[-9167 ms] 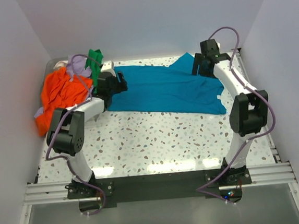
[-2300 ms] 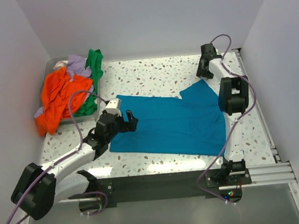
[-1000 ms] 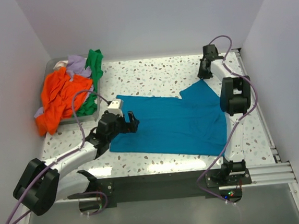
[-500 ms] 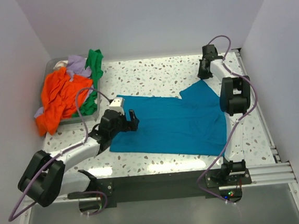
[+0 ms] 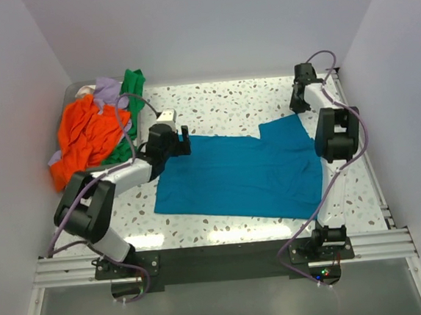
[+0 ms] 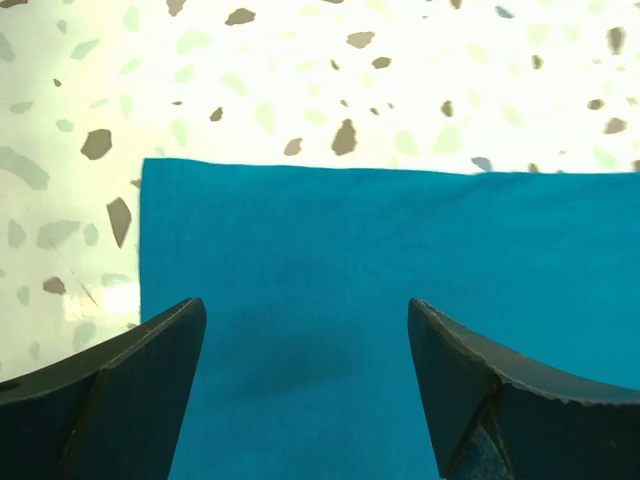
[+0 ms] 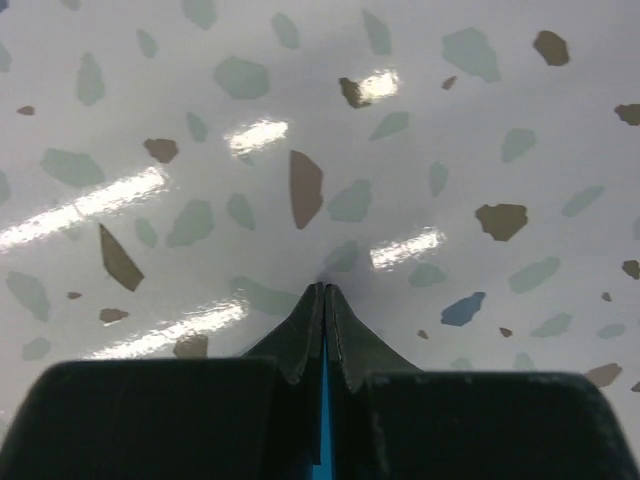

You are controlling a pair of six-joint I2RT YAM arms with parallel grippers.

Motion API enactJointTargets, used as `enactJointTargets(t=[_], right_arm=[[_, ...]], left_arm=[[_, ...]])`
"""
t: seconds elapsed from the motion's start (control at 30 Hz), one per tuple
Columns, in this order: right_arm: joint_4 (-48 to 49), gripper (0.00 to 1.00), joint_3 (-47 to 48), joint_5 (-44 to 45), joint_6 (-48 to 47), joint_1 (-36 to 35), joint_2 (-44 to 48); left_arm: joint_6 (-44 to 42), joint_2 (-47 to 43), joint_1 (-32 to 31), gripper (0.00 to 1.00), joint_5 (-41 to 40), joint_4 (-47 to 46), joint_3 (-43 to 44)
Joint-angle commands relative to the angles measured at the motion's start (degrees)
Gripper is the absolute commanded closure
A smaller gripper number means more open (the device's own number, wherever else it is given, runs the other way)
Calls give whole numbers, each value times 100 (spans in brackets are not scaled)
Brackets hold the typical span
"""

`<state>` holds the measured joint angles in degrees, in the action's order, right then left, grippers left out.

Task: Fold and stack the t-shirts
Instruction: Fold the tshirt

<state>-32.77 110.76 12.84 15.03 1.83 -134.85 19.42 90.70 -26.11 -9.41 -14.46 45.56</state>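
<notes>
Teal cloth lies flat beneath the left tool (image 6: 305, 318), whose dark fingers (image 6: 120, 385) stand wide apart with nothing between them. A square corner of the teal t-shirt (image 6: 400, 300) shows just ahead and to the left of it, the edges straight and the surface smooth. From above, this left tool (image 5: 180, 141) hovers at the shirt's far left corner. The right tool (image 7: 323, 292) is pressed shut, a thin sliver of teal pinched between its fingers, with speckled bench (image 7: 300, 120) ahead of it. In the top view the right tool (image 5: 299, 107) sits at the far right corner of the teal t-shirt (image 5: 241, 171). The shirt spreads wide and mostly flat across the bench (image 5: 220, 103) between the two arms, with one flat flap near the right tool. Left of the left tool lies a crumpled heap: the orange t-shirt (image 5: 83, 137), the green t-shirt (image 5: 133, 83) and the lavender t-shirt (image 5: 106, 88).
</notes>
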Motion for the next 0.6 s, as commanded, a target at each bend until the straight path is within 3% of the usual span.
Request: enactJointTargets(t=[0.0,0.57], right_arm=[[-476,100,-221,324,0,222,108],[-397,100,-353,8,18,310,187]], left_arm=[[-386,448,193,15,-210,74,662],[-623,1775,730,47,-544,523,1701]])
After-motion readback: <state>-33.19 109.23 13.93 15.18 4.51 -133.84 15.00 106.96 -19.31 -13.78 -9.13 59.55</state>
